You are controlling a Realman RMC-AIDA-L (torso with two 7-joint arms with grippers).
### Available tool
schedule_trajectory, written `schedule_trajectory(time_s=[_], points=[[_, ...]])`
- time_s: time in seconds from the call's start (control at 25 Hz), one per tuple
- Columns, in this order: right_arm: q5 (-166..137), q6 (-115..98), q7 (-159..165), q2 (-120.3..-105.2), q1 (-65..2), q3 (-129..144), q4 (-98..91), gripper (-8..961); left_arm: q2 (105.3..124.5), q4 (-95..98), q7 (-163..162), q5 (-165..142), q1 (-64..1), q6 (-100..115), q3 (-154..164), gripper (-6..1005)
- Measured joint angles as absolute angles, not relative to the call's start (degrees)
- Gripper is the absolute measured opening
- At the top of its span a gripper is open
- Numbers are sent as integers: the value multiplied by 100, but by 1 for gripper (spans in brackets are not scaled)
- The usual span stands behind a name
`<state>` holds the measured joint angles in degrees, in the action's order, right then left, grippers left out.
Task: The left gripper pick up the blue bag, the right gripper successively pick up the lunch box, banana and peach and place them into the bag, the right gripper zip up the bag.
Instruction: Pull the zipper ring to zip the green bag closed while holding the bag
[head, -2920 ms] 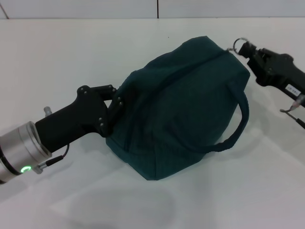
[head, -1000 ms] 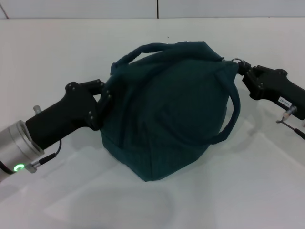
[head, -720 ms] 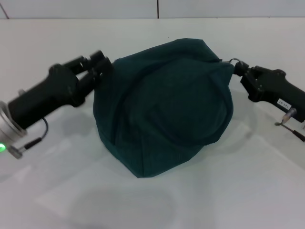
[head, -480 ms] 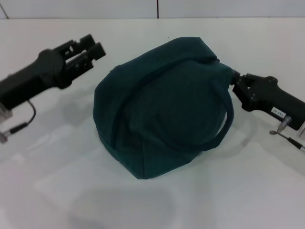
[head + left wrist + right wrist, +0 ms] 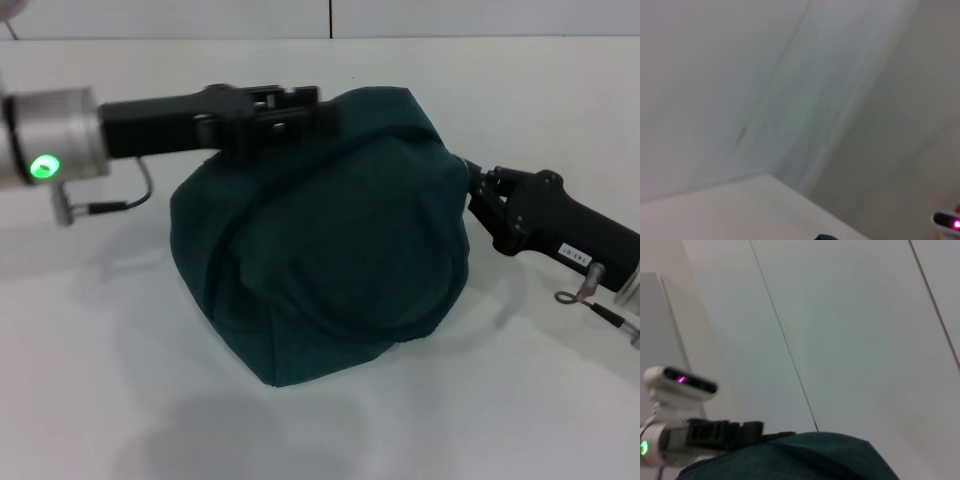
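The blue bag (image 5: 320,240) is a dark teal bundle standing in the middle of the white table, also seen in the right wrist view (image 5: 790,455). My left gripper (image 5: 305,108) reaches in level from the left, its fingers slightly apart and open along the bag's upper left edge. My right gripper (image 5: 470,188) comes from the right, its tips drawn together and pinching at the bag's right end. The lunch box, banana and peach are out of view.
The white table (image 5: 110,380) spreads all around the bag. A thin cable with a ring end (image 5: 575,295) hangs under the right arm. The left arm (image 5: 715,435) shows beyond the bag in the right wrist view.
The left gripper let go of the bag's left side, swung up and away, then came back over the bag's top. The right gripper moved left and down, and the bag shifted left.
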<state>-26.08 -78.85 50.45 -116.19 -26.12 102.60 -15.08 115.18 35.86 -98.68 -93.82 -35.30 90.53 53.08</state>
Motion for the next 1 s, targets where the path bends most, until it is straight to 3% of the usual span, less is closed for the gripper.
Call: schedule_trajectory(time_s=[0.36, 1.0], points=[[-2605, -7813, 5024, -11619, -2539, 10336, -1493, 16, 11575, 4329, -11373, -10652, -4092, 9008, 5322, 516], [-2124, -7801, 4984, -11619, -2532, 10267, -1418, 17, 11641, 4495, -11548, -11041, -4064, 8823, 5302, 224]])
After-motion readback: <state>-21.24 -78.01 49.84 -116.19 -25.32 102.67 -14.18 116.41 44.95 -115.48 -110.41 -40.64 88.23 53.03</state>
